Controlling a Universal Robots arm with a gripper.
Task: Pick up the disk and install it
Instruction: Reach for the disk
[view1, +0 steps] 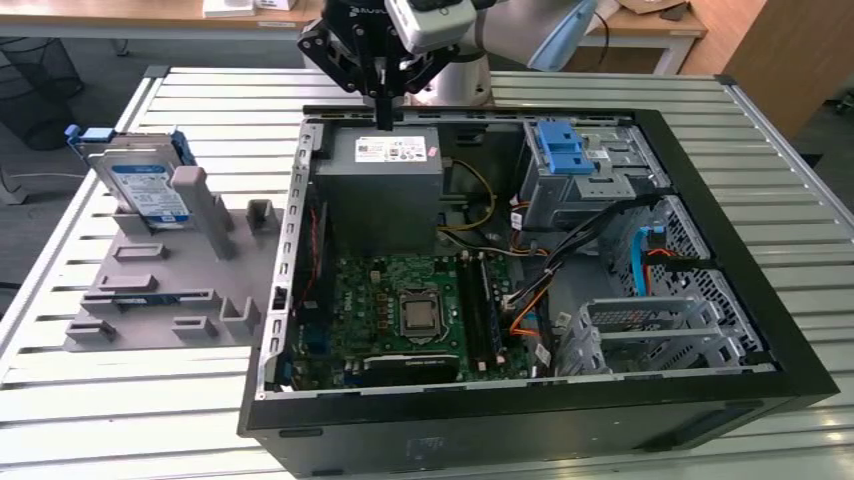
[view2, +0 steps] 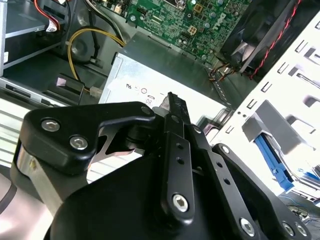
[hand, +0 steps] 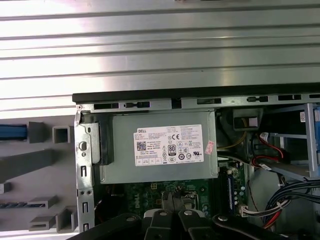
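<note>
**Drive waits in its stand, arm over the tower**

The gripper hangs above the power supply at the back of the open computer case, its fingers pinched together on nothing. The disk stands on edge in the grey fixture, well apart, at the exterior view's left.

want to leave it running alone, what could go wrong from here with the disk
1. The claw hangs shut over the power supply; moving sideways without lifting could clip the case wall.
2. The disk stands upright in the grey holder; an off-centre grip might tip it.
3. Loose cables by the drive cage could snag it.
</note>
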